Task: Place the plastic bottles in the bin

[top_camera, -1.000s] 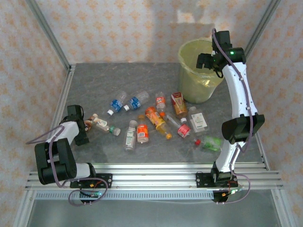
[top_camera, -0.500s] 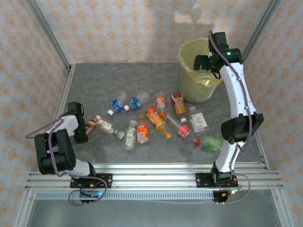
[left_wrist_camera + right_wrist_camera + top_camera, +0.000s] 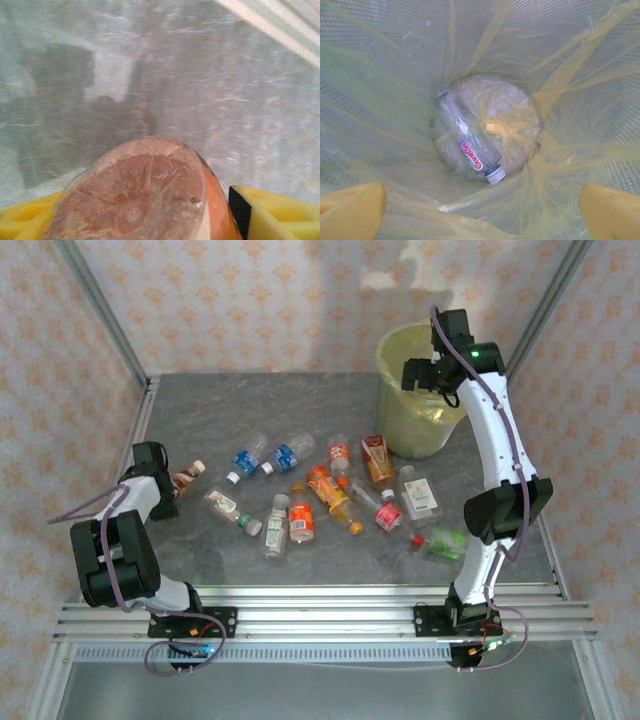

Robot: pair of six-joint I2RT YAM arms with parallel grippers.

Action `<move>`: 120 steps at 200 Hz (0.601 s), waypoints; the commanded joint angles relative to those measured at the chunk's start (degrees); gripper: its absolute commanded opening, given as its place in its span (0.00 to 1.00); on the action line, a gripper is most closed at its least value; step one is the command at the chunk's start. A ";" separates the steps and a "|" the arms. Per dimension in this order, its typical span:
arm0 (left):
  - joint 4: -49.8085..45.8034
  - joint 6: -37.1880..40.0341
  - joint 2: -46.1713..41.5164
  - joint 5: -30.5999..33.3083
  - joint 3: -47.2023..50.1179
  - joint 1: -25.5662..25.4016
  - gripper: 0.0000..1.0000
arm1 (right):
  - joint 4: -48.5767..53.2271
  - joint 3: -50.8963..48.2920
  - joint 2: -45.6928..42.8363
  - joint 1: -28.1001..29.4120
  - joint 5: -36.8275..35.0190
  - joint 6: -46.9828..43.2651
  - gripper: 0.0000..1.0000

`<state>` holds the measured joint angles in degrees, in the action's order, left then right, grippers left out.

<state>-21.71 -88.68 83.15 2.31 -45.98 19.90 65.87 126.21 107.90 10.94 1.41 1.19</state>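
Note:
My left gripper (image 3: 168, 486) sits at the table's left side, shut on a brown-tinted plastic bottle (image 3: 186, 476). In the left wrist view that bottle's base (image 3: 135, 195) fills the gap between the yellow fingers (image 3: 277, 215) of the left gripper (image 3: 150, 222). Several more plastic bottles lie across the middle of the table, among them a blue-labelled one (image 3: 245, 461), an orange one (image 3: 301, 521) and a green one (image 3: 441, 542). The pale yellow-green bin (image 3: 404, 430) stands at the back right. Above it my right gripper (image 3: 427, 371) hangs open and holds nothing. One clear bottle (image 3: 468, 142) lies at the bin's bottom, below the right gripper (image 3: 481, 210).
A clear bottle with a green cap (image 3: 229, 508) lies just right of the left gripper. Metal frame posts and patterned walls enclose the table on three sides. The aluminium rail (image 3: 320, 610) runs along the near edge.
The left gripper has closed on the brown bottle and carried it back and to the left, away from the green-capped bottle. The right gripper has shifted slightly left over the bin.

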 commanded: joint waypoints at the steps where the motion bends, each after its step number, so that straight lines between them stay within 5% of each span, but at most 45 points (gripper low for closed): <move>1: 0.69 2.23 -3.43 3.22 -1.52 0.31 0.50 | -0.39 1.28 -0.98 0.71 -1.41 -1.18 0.99; 50: -1.46 7.05 -9.55 0.69 -3.63 0.31 0.48 | -1.37 0.49 -4.91 1.23 0.16 -0.60 0.99; 120: -2.64 16.50 -15.61 -12.10 -9.59 -3.65 0.48 | -12.21 -13.12 -18.17 3.85 10.39 3.80 0.99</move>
<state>-22.79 -77.45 69.36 -4.54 -52.34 19.07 60.01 117.95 95.20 13.56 6.46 2.33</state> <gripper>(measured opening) 0.697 0.991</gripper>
